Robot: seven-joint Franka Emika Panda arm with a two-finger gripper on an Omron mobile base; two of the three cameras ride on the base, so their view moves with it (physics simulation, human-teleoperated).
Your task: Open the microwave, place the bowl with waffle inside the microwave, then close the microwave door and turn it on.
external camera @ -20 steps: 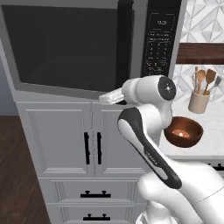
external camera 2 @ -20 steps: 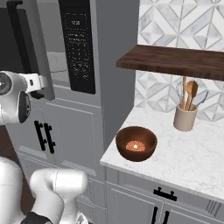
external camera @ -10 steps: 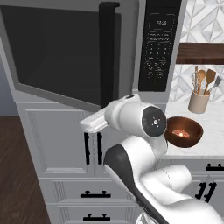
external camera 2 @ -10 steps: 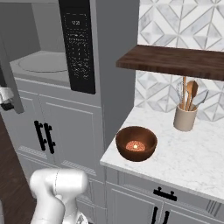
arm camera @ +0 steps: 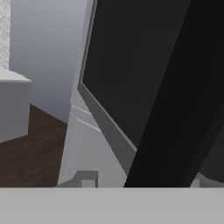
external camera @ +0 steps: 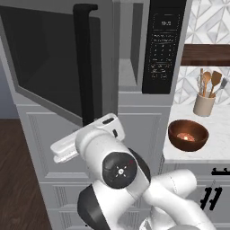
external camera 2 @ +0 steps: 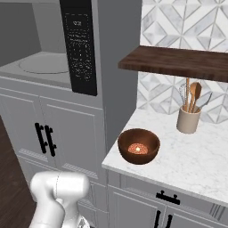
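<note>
One step looks done: we now see the wide grey-framed, dark-windowed microwave door [external camera: 54, 67] swung further open than a second ago, exposing the grey cavity of the big boxy microwave [external camera 2: 42, 67], so the reddish-brown wooden bowl [external camera 2: 138, 146] waiting far right on the counter comes next, though we cannot tell whether our claw is open or closed.

Flat, even rendered light fills the kitchen, with no visible lamp and no hard glare. The microwave door [external camera: 54, 67] window reads as dull near-black, without reflections. No clear shadow sits under the wooden shelf [external camera 2: 178, 62] or beneath the bowl [external camera 2: 138, 146] on the marble table [external camera 2: 196, 164]. The hand view is soft and blurred at close range; both base views stay sharp.
</note>
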